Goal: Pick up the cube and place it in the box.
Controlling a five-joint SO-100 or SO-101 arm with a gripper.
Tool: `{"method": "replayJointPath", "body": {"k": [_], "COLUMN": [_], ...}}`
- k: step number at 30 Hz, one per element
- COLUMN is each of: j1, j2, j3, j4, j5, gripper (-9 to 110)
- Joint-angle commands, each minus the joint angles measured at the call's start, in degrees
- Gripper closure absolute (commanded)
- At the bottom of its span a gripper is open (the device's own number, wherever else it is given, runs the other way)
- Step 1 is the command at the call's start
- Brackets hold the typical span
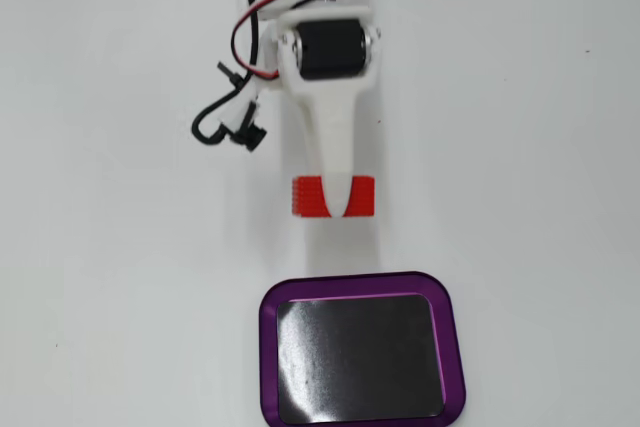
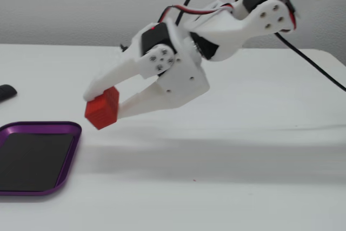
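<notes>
The red cube [image 1: 313,197] is held between the white fingers of my gripper [image 1: 337,202]. In a fixed view from the side the cube [image 2: 102,107] hangs in the gripper [image 2: 104,106] above the white table, lifted clear of it. The purple-rimmed box [image 1: 270,347] with a dark floor lies just below the cube in a fixed view from above. In the side view the box [image 2: 69,150] sits at lower left, its near corner below and left of the cube. The box holds nothing.
Black and red cables [image 1: 235,97] run along the arm near the gripper, above the white table. A small dark object [image 2: 6,92] lies at the far left edge of the side view.
</notes>
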Motion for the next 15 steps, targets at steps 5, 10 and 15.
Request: {"method": "replayJointPath", "body": {"k": [5, 10, 15], "j1": [-1.1, -4.0, -4.0], "j2": [-8.6, -15.6, -22.1], "j3": [-23.9, -35.4, -45.7], "j4": [9.8, 15.8, 22.9], "j5": [-0.3, -0.3, -0.3], "gripper": [102, 102, 102]}}
